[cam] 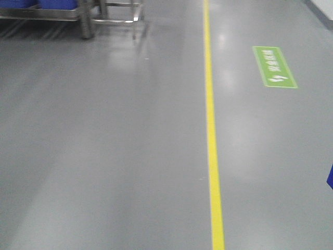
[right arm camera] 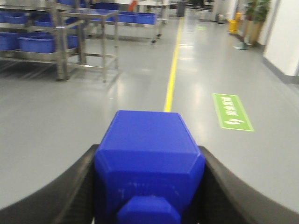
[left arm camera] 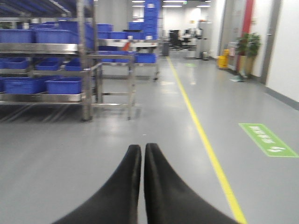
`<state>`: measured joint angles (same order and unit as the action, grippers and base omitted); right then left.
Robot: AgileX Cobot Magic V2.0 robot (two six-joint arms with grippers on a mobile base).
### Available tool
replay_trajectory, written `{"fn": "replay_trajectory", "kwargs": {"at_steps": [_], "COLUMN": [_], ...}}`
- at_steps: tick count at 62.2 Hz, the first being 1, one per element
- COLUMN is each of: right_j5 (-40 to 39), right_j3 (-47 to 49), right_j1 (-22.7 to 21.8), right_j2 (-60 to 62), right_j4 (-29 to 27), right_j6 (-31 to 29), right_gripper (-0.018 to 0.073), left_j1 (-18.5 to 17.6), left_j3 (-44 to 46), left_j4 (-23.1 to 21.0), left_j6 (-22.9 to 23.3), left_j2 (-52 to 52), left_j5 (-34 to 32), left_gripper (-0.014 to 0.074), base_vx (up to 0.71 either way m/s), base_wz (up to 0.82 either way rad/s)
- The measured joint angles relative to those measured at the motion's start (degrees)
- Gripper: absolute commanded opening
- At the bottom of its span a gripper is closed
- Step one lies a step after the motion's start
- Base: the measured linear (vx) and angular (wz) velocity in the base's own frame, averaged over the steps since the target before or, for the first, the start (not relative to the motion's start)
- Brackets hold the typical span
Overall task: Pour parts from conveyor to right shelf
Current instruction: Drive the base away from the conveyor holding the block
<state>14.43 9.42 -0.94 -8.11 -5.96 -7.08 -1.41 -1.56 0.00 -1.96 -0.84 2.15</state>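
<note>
Presently the right gripper (right arm camera: pixel 149 157) is clamped on both sides of a blue plastic bin (right arm camera: pixel 148 133), held above the grey floor (right arm camera: pixel 60 109); the bin looks stiff, smooth and light, best gripped by its walls, while the left gripper (left arm camera: pixel 142 156) is pinched closed, empty.

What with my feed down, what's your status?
Left end effector shut, empty. Right end effector shut on blue container. Shelves ahead left, no obstacle seen.
</note>
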Motion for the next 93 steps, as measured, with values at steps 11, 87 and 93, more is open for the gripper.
{"fn": "replay_trajectory", "kwargs": {"at_steps": [11,87,93], "right_j5": [0.00,0.02,0.02], "right_j3": [0.00,0.00,0.00], "right_j1": [0.00,0.00,0.00], "right_j2": [0.00,0.00,0.00], "right_j4": [0.00,0.00,0.00], "right_j6": [0.00,0.00,0.00], "right_gripper": [-0.0009,-0.0009,-0.0009], "left_j1": [0.00,0.00,0.00], "left_j3": [0.00,0.00,0.00], "left_j4": [0.00,0.00,0.00], "left_j6": [0.00,0.00,0.00], "left_j2": [0.00,0.00,0.00], "left_j5": [0.00,0.00,0.00], "left_gripper": [-0.0006,-0.0006,-0.0006], "base_vx": [0.17,0.41,0.63], "base_wz": [-0.58,-0.06,-0.06]}}
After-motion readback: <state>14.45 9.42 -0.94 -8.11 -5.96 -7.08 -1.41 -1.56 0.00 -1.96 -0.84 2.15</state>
